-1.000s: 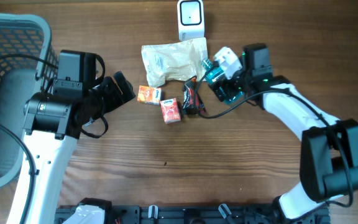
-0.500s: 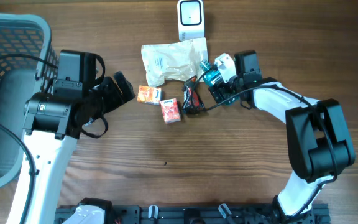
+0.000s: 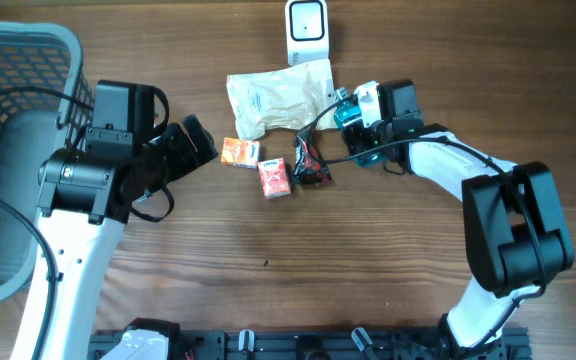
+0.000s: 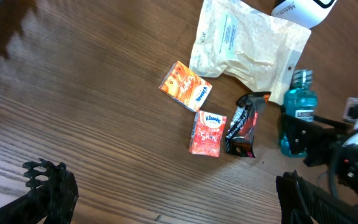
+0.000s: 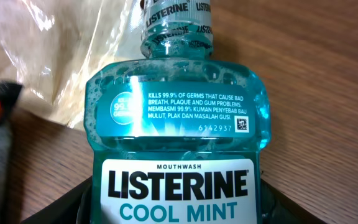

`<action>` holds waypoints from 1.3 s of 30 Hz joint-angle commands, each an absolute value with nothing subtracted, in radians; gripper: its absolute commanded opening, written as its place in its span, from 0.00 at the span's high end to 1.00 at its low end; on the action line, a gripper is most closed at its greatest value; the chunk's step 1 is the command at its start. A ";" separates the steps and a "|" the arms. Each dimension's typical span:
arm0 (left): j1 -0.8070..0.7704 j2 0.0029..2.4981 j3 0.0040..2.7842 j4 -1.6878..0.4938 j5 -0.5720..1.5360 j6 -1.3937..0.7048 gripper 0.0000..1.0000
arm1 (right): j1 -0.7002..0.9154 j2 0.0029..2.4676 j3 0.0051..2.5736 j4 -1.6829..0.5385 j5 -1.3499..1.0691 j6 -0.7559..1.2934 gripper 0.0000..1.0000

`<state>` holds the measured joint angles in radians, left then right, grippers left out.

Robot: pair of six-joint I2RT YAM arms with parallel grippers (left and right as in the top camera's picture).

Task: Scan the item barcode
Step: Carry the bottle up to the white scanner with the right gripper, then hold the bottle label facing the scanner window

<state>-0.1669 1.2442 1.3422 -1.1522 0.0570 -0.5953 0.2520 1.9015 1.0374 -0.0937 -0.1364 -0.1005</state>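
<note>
Wooden table [image 3: 368, 290], shown from overhead and from both wrists. Basket [image 3: 28, 35] sits at far left, well apart from the items. Left gripper [image 3: 186, 168] hangs spread wide and empty near the orange pack [image 3: 239, 151]. Right gripper [image 3: 353, 128] straddles the lower body of the bottle [image 5: 176, 124]. The bottle lies on the table with its cap just beside the pouch [image 3: 273, 95], short of the scanner [image 3: 306, 30]. The jaws press on it.

Likely faults:
- (a) The smooth, rounded bottle twists or slips if the jaws bite unevenly, and its liquid-filled neck end sags away from a grip set so low.
- (b) The front label faces up, so the barcode probably sits on the hidden side and may be turned away from the scanner.
- (c) A lift drags the pouch edge, or the gripper's sweep knocks the black wrapper [image 3: 310, 165] close by.
</note>
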 commanded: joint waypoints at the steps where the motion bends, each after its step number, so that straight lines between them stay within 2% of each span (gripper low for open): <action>1: -0.160 1.240 1.350 -1.150 0.055 -0.580 0.00 | 0.251 1.766 1.050 -0.048 -0.138 -0.015 0.44; 8: -0.160 1.240 1.350 -1.150 0.055 -0.580 0.00 | 0.268 1.724 1.197 0.022 -0.218 0.072 0.47; 12: -0.160 1.240 1.350 -1.150 0.055 -0.579 0.00 | 0.303 1.746 1.270 0.202 -0.181 0.102 0.47; 19: -0.160 1.240 1.350 -1.150 0.055 -0.580 0.00 | 0.311 2.023 1.428 0.482 -0.145 0.178 0.49; 21: -0.160 1.240 1.350 -1.150 0.055 -0.579 0.00 | 0.315 2.179 1.576 0.481 -0.146 0.191 0.49; 25: -0.160 1.240 1.350 -1.150 0.055 -0.580 0.00 | 0.339 2.336 1.750 0.452 -0.128 0.202 0.49; 28: -0.160 1.240 1.350 -1.150 0.055 -0.580 0.00 | 0.358 2.350 1.754 0.434 0.006 0.173 0.49; 35: -0.160 1.240 1.350 -1.150 0.055 -0.579 0.00 | 0.363 2.351 1.754 0.345 0.061 0.160 0.49; 39: -0.160 1.240 1.350 -1.150 0.055 -0.580 0.00 | 0.350 2.318 1.754 0.327 0.088 0.253 0.48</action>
